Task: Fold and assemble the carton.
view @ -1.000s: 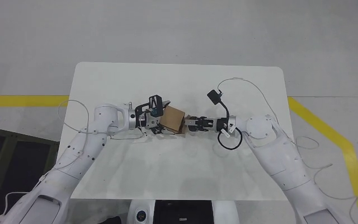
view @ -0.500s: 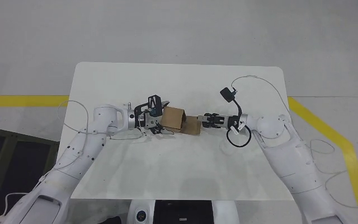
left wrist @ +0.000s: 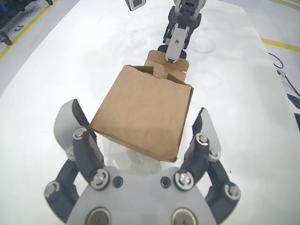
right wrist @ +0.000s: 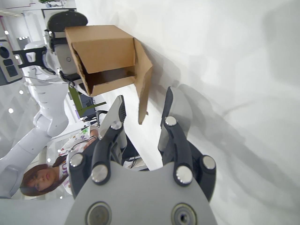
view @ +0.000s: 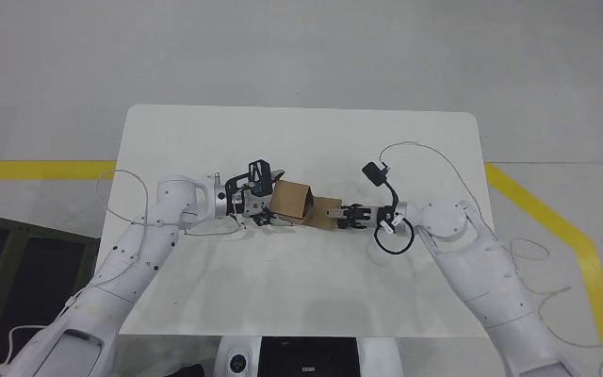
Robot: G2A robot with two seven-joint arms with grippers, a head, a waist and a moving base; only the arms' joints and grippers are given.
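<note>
- Top view: the carton (view: pixel 292 198) is over the middle of the table (view: pixel 283 132), between the two arms. The left gripper (view: pixel 264 200) is at its closed end and the right gripper (view: pixel 337 216) at the out-turned flap (view: pixel 326 211).
- Left wrist view: the left gripper's fingers (left wrist: pixel 79 122), spread wide, straddle the carton's closed end without squeezing it.
- Right wrist view: the right gripper's fingers (right wrist: pixel 119 108) stand apart astride the flap's free edge without pinching it. The carton's open mouth lies beyond.
- The step in hand looks like closing the open end. The next move calls for nipping or pushing the flap, swinging it across the mouth and tucking it in while the left gripper stays around the closed end.
</note>
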